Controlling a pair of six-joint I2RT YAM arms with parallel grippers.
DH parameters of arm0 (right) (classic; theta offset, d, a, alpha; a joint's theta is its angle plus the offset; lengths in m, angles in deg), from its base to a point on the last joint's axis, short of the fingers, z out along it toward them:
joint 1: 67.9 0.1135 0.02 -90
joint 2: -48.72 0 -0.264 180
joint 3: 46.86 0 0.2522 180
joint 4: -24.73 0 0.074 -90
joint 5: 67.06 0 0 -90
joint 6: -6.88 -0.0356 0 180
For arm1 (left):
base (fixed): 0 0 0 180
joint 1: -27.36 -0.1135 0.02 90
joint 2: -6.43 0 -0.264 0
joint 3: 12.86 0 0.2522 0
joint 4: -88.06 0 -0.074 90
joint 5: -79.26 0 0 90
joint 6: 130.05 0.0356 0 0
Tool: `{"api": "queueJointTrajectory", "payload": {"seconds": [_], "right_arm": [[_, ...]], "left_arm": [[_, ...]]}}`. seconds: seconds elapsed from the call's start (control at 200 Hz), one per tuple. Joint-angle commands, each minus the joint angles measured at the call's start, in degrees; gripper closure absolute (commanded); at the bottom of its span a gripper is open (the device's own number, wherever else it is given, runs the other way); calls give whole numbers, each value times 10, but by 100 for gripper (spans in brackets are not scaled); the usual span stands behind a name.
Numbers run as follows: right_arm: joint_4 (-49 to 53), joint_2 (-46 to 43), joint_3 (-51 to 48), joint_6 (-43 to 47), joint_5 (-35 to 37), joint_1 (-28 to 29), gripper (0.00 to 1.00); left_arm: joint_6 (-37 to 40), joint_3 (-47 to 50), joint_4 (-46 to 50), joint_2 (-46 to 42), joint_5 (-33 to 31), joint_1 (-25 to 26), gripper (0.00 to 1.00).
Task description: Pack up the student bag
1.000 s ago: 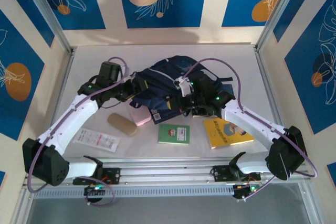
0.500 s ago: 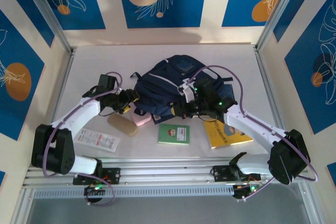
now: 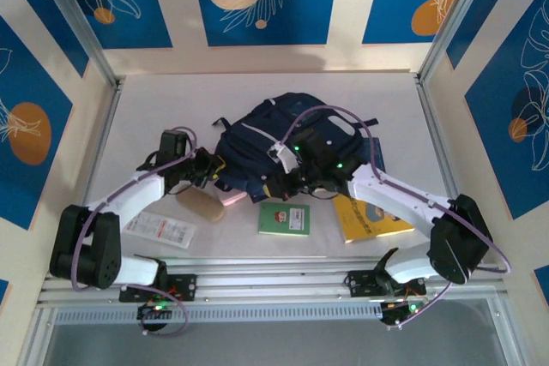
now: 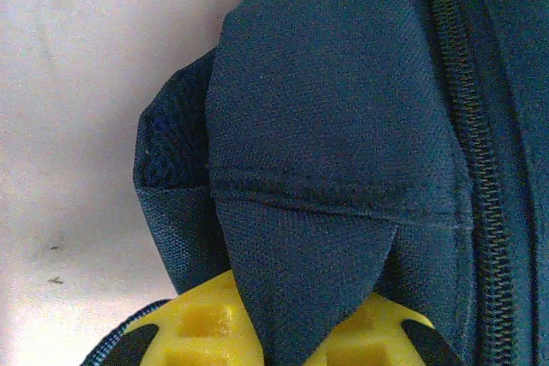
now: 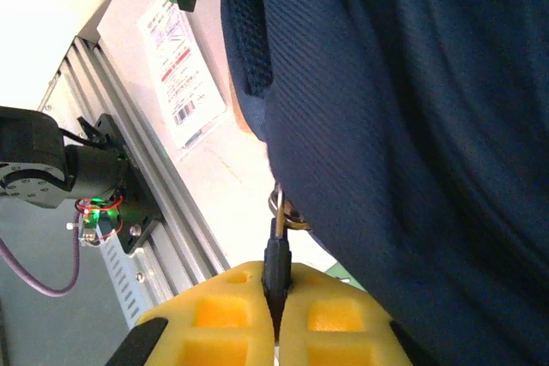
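**Packing barely begun: bag gripped both sides, contents outside on the table.**
The student bag (image 3: 296, 130) lies flat mid-table (image 3: 163, 100), opening twd the arms. Left gripper (image 4: 296, 340) has its jaws pinched on a fold of navy fabric at the bag's left edge. Right gripper (image 5: 276, 310) has its jaws closed tight on the zipper pull (image 5: 274, 263). Judged: the opening step is in hand; can't tell how far the zip is undone. Left to load: green booklet (image 3: 285, 219), yellow book (image 3: 375, 216), tan case (image 3: 200, 204), pink item (image 3: 230, 194), white leaflet (image 3: 159, 229), all just beside the bag's near edge.
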Motion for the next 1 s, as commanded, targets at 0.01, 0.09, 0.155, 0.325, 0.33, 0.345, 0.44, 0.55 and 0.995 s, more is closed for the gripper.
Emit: {"api": "queueJointTrajectory", "payload": {"seconds": [0.01,0.09,0.155,0.325,0.33,0.345,0.44,0.55,0.995], "right_arm": [[17,18,54,25,0,24,100],[25,33,72,16,7,35,100],[31,47,91,7,21,47,100],[66,97,164,-71,68,54,100],[69,99,167,-72,70,54,100],[73,105,175,-83,74,53,100],[114,149,232,-129,79,53,100],[155,202,293,-169,70,54,100],[87,273,344,-283,-21,19,98]], "left_arm": [[-26,4,-30,-34,23,4,100],[-27,0,-26,-44,22,5,100],[-25,-2,-21,-52,19,5,100],[-15,-2,-6,-68,0,20,100],[-15,-1,-7,-68,0,21,100],[-15,0,-6,-70,-2,22,100],[-14,3,-10,-78,-13,37,100],[-14,3,-7,-90,-33,57,100],[2,17,1,-118,-85,119,100]]}}
